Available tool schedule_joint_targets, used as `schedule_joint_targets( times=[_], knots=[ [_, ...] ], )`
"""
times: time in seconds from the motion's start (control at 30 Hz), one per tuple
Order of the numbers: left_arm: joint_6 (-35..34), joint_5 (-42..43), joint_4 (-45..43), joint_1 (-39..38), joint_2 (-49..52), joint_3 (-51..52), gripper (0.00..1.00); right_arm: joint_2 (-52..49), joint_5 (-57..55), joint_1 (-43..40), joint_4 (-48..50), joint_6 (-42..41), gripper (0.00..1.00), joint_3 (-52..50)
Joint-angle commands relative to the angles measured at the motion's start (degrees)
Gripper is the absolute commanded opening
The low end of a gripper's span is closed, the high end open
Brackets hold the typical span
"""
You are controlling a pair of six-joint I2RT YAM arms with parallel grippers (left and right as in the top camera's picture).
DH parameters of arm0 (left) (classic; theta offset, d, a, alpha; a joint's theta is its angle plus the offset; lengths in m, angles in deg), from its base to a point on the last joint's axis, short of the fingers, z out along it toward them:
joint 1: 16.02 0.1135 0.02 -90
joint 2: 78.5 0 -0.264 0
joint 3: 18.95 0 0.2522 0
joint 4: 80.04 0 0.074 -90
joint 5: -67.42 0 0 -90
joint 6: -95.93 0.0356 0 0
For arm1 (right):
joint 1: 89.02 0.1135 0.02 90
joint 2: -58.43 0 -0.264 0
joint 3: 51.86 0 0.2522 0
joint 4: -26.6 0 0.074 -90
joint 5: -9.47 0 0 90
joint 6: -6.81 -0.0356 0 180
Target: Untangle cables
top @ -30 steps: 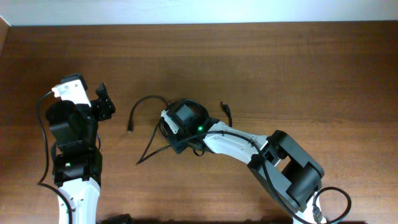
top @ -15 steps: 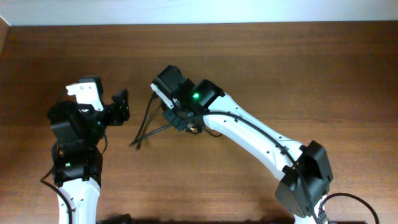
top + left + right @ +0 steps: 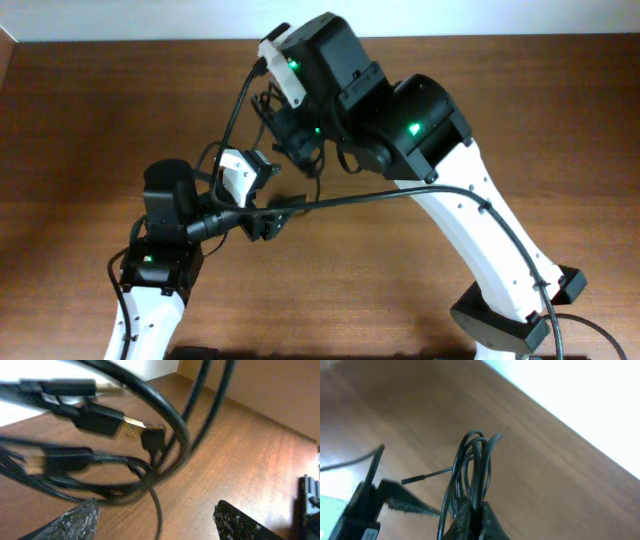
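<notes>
The right pincer [image 3: 471,519] clamps the cables [image 3: 472,462] aloft; they dangle just before the parted left pincer [image 3: 156,509].

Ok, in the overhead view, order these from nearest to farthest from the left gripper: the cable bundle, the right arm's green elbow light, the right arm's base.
From the left gripper:
1. cable bundle, just above it in frame.
2. green elbow light, upper right.
3. right arm's base, bottom right.
</notes>
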Motion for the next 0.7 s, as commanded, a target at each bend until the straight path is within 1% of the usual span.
schedule_joint_targets(
  times=[0.0,0.03,0.07,0.13,0.17,0.2,0.23,0.3,0.33,0.37,0.4,0.43,0.47,0.53,0.63,0.67],
  knots=[
    [2.1,-3.0,-2.9,-0.4,-0.5,0.0,0.89,1.5,0.2,-0.1,-0.8,0.8,0.04,1.2],
    [2.1,-3.0,-6.5,-0.4,-0.5,0.0,0.9,1.5,0.2,0.0,-1.6,0.9,0.04,1.2],
    [2.1,-3.3,-9.1,-0.4,-0.5,0.0,0.89,1.5,0.2,0.4,-2.9,0.8,0.04,1.2],
    [2.1,-6.1,-13.2,-0.4,-0.2,0.0,0.84,1.5,0.2,2.1,-4.3,0.9,0.04,1.2],
    [2.1,-6.2,-14.8,-0.4,0.4,0.0,0.8,1.6,0.2,3.3,-4.4,0.9,0.04,1.2],
    [2.1,-6.2,-15.9,-0.4,1.2,0.0,0.82,1.8,0.2,4.3,-4.5,0.9,0.04,1.2],
    [2.1,-6.2,-16.9,-0.4,2.5,0.0,0.88,1.8,0.2,5.2,-4.6,0.9,0.04,1.2],
    [2.1,-6.1,-18.4,-0.4,4.7,0.0,0.91,2.0,0.2,6.8,-5.5,0.9,0.04,1.2],
    [2.1,-6.1,-19.6,-0.4,5.7,0.0,0.91,2.2,0.2,7.2,-6.1,0.9,0.04,1.2],
    [2.1,-6.0,-20.7,-0.4,6.6,0.0,0.84,2.5,0.2,7.6,-6.6,0.9,0.04,1.2],
    [2.1,-6.0,-21.2,-0.4,7.1,0.0,0.49,2.7,0.2,7.8,-6.9,0.9,0.04,1.2],
    [2.1,-6.0,-21.4,-0.4,7.3,0.0,0.08,2.9,0.2,7.8,-7.1,0.9,0.04,1.2],
    [2.1,-6.0,-21.4,-0.4,7.3,0.0,0.0,3.2,-0.1,7.8,-7.2,0.9,0.04,1.2],
    [2.1,-6.0,-21.3,0.1,7.3,0.0,0.0,3.7,-2.9,7.8,-7.6,0.9,0.04,1.2],
    [2.1,-5.9,-20.6,3.1,7.3,0.0,0.0,4.2,-7.8,7.8,-9.4,0.8,0.04,1.2],
    [2.1,-5.9,-20.0,3.5,7.3,0.0,0.0,4.2,-7.8,7.8,-9.4,0.9,0.04,1.2]
  ],
)
